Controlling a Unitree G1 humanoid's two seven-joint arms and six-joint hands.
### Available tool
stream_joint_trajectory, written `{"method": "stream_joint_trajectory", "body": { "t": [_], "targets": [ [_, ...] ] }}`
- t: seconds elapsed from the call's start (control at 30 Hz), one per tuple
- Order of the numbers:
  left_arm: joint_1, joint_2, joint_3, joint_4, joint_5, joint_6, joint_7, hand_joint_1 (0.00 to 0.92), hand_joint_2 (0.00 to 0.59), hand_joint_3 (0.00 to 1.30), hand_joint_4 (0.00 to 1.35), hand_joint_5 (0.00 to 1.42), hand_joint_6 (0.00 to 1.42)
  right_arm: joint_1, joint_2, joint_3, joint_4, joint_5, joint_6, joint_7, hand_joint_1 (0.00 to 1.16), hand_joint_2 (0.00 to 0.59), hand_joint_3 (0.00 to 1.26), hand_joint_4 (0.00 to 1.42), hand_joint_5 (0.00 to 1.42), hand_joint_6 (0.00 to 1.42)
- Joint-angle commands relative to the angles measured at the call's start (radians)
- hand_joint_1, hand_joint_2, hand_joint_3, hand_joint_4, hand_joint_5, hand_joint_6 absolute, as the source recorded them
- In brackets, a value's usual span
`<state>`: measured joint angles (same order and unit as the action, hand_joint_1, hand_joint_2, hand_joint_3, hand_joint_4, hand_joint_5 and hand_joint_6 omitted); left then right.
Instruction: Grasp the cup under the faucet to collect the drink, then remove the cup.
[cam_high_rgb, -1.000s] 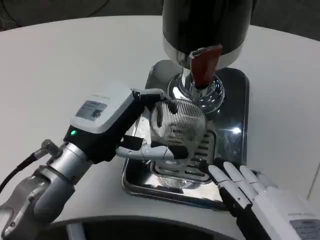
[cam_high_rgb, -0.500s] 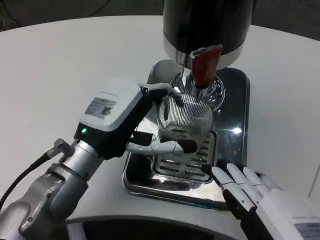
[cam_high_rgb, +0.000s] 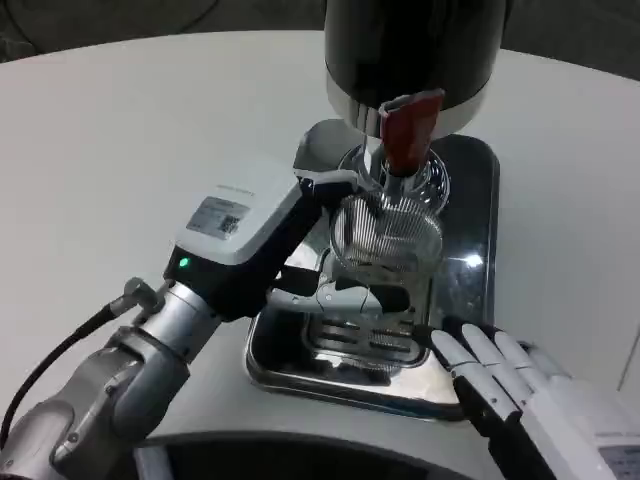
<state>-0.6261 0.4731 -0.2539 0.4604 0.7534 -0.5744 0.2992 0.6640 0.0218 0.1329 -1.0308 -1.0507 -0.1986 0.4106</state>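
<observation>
My left hand (cam_high_rgb: 300, 240) grips a clear ribbed cup (cam_high_rgb: 388, 232), holding it above the drip tray (cam_high_rgb: 468, 270). The cup sits directly below the red faucet lever (cam_high_rgb: 408, 130) of the black dispenser (cam_high_rgb: 410, 50), tilted a little, its rim close to the chrome spout (cam_high_rgb: 395, 185). I cannot tell whether any drink is in the cup. My right hand (cam_high_rgb: 500, 385) lies at the tray's front right corner, fingers stretched out and apart, holding nothing.
The steel drip tray has a slotted grate (cam_high_rgb: 360, 335) under the cup. White tabletop (cam_high_rgb: 130, 150) spreads wide to the left and behind. The table's front edge (cam_high_rgb: 300, 445) runs just below the tray.
My left hand has carried the cup to the right and away from me, bringing it in under the faucet. My right hand has barely shifted.
</observation>
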Motion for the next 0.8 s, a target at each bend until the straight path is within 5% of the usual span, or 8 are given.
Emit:
{"method": "stream_joint_trajectory", "body": {
  "t": [0.03, 0.13, 0.3, 0.63, 0.8],
  "targets": [
    [0.006, 0.010, 0.000, -0.005, -0.018, -0.015, 0.003, 0.447, 0.188, 1.02, 1.16, 1.39, 1.42, 0.008, 0.005, -0.001, -0.016, 0.010, -0.013, 0.014, 0.35, 0.398, 0.07, 0.00, 0.00, 0.00],
    [0.011, 0.020, 0.001, -0.002, -0.020, -0.006, -0.012, 0.432, 0.168, 0.97, 1.11, 1.35, 1.42, 0.005, 0.007, 0.001, -0.016, 0.011, -0.010, 0.019, 0.35, 0.398, 0.08, 0.00, 0.00, 0.00],
    [0.018, 0.034, -0.001, -0.007, -0.015, 0.006, -0.020, 0.236, 0.091, 0.50, 0.72, 1.16, 1.41, 0.004, 0.007, 0.001, -0.016, 0.018, -0.007, 0.023, 0.35, 0.398, 0.08, 0.00, 0.00, 0.00],
    [0.015, 0.046, -0.006, -0.017, -0.006, 0.024, -0.032, 0.163, 0.078, 0.33, 0.46, 0.79, 1.24, -0.002, 0.003, -0.002, -0.016, 0.031, -0.001, 0.027, 0.35, 0.399, 0.08, 0.00, 0.00, 0.00],
    [0.009, 0.047, -0.013, -0.025, -0.021, 0.012, -0.077, 0.157, 0.080, 0.26, 0.40, 0.73, 1.20, -0.005, 0.002, -0.006, -0.016, 0.036, 0.000, 0.029, 0.35, 0.399, 0.08, 0.00, 0.00, 0.00]
  ]
}}
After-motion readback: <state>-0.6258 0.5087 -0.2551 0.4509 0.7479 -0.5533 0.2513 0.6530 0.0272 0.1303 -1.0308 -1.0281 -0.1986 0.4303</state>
